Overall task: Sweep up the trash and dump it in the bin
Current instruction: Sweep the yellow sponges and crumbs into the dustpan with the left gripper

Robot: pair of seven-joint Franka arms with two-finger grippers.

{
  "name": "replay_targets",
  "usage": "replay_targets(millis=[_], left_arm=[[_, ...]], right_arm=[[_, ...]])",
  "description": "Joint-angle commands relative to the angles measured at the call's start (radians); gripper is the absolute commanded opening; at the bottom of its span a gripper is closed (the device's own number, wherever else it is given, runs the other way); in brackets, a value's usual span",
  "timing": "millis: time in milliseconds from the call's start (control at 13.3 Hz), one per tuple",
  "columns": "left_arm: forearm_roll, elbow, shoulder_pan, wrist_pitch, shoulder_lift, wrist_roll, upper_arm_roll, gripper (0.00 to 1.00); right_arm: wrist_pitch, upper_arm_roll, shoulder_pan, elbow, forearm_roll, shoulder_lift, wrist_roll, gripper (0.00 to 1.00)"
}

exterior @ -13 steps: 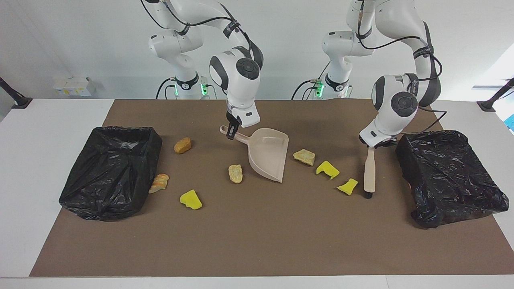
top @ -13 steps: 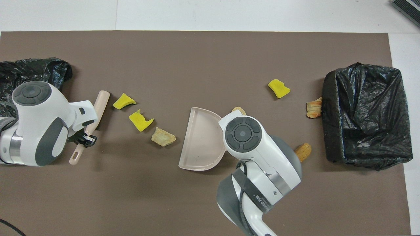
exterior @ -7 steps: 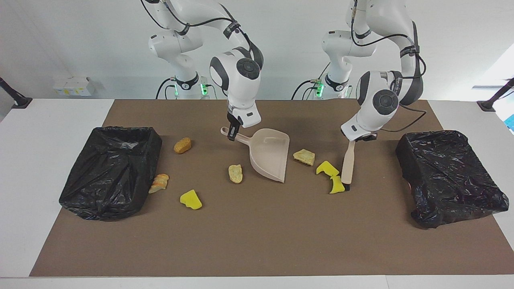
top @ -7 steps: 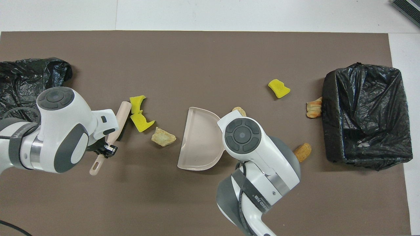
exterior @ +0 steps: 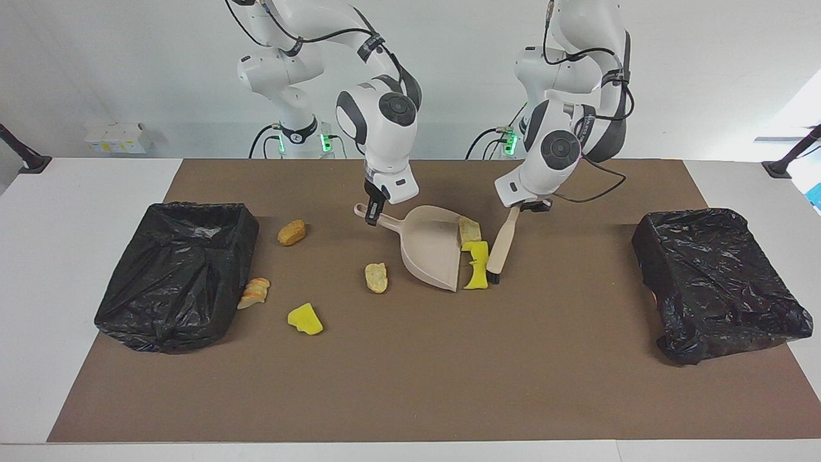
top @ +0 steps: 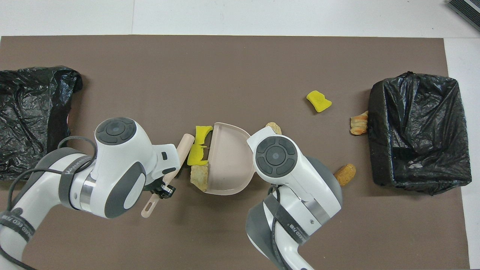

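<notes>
White wall (exterior: 128, 77); white table (exterior: 77, 192); brown mat (exterior: 410, 372).

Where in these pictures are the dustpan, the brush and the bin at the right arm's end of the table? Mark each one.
dustpan (exterior: 433, 247): facing view, on the bare floor of its scoop.
brush (exterior: 501, 240): facing view, on its beige back, above the dark bristles.
bin (top: 420, 131): overhead view, on the black liner inside it.

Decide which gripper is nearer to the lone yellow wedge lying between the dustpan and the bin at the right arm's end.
The right. The right gripper holds the dustpan handle, with the yellow wedge toward its own end; the left gripper holds the brush, past the dustpan from the wedge.
</notes>
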Motion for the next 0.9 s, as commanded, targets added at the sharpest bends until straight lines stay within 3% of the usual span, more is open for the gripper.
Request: replay_targets(millis=[0,300,675,825], left_arm=[[-0.057,-0.016,-0.096,-0.003,-0.029,-0.073,0.015,0.0],[-0.12,0.055,-0.215,-0.009,-0.015,-0.269,0.011,0.0],[-0.139,0.139,-0.188,-0.092,-0.031,-0.282,0.034,0.0],[-0.122,0.147,-0.125,-0.108,-0.029,-0.267,0.038,0.0]], right_arm=[[0.034,0.002,-0.002,-0.013,-0.016,0.001,-0.022,0.0],[0.057,0.002,-0.003,-0.015,-0.013,0.011,-0.016,0.0],[0.062,0.002,-0.003,-0.013,-0.013,0.012,-0.016,0.0],[0.062,0.002,-0.003,-0.015,-0.013,0.012,-0.019,0.0]])
